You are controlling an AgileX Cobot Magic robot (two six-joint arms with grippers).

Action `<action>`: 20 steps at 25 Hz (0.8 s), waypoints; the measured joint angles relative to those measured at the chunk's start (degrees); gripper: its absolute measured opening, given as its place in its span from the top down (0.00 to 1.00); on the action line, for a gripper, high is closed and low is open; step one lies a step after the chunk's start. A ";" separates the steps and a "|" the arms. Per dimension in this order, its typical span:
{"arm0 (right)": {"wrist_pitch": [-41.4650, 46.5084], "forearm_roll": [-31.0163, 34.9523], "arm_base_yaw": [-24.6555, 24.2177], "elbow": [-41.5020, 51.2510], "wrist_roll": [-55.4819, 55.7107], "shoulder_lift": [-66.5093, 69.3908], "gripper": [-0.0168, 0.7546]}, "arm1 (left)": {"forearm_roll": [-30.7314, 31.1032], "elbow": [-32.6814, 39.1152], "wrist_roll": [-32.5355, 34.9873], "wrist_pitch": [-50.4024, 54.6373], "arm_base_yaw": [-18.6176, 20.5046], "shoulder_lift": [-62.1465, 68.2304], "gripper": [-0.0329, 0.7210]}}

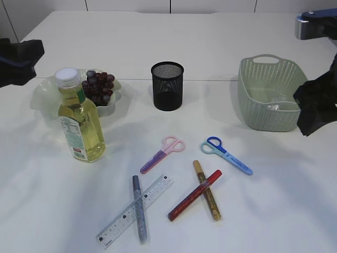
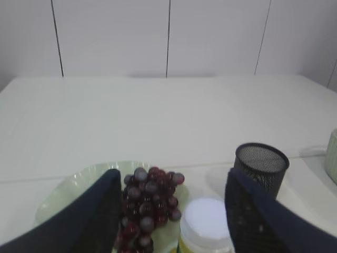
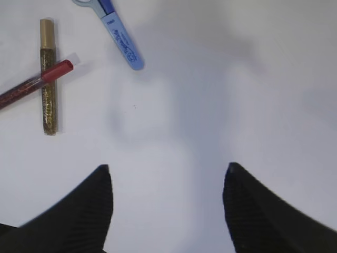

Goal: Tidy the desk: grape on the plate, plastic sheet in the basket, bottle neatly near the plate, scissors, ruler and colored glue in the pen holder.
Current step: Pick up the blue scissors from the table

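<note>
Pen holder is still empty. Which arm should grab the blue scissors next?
Right. The blue scissors lie on the right half of the table, and the right gripper hangs open above the table near them. The left gripper is to the left of the bottle.

Nothing can be read: the bottle (image 1: 81, 117) label, the ruler (image 1: 135, 211) markings and the print on the blue scissors (image 1: 226, 155) handle are too small or blurred.

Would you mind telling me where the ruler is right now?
In the exterior view, the ruler lies front left on the table, crossed by the silver glue pen, below the pink scissors.
</note>
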 joint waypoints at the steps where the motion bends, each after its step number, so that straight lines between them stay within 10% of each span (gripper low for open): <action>1: 0.00 0.27 0.00 0.00 0.00 0.00 0.31 | -1.17 0.00 0.00 4.67 0.00 -1.69 0.35; 20: 0.11 6.64 0.00 0.00 0.10 0.00 0.32 | -2.39 -4.33 0.00 64.27 1.81 -13.68 0.38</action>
